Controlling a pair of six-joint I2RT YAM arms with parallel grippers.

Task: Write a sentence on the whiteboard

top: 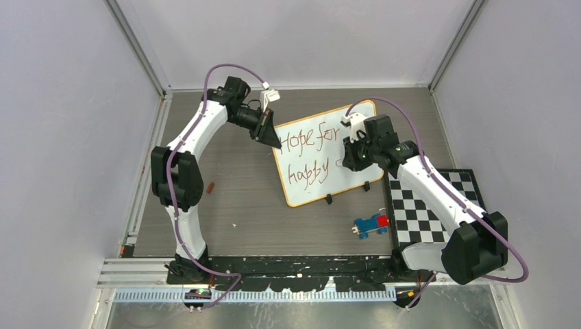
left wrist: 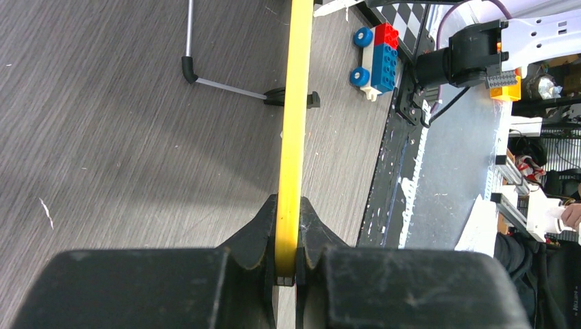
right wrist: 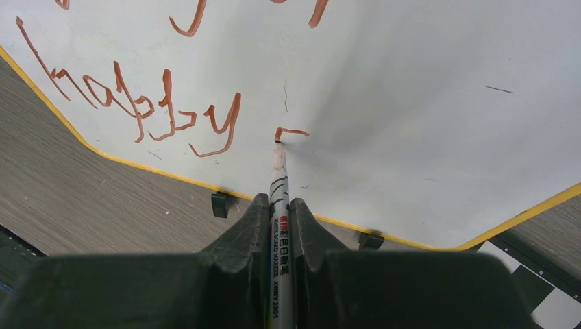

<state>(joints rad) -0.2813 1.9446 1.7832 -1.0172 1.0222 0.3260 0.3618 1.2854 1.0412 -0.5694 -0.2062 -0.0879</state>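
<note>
A yellow-framed whiteboard [top: 312, 181] stands tilted on the table, with "Hope for" and "happy" written in red-brown. My left gripper [top: 276, 142] is shut on the board's yellow left edge [left wrist: 293, 137], seen edge-on in the left wrist view. My right gripper [top: 348, 159] is shut on a white whiteboard marker [right wrist: 279, 205]. The marker tip [right wrist: 277, 142] touches the board [right wrist: 411, 103] right of "happy", at the start of a short new stroke [right wrist: 291, 131].
A blue, red and white toy brick car [top: 371, 224] lies in front of the board, also in the left wrist view [left wrist: 379, 51]. A checkerboard mat [top: 428, 209] lies at the right. A small red-brown cap [top: 211, 186] lies at the left.
</note>
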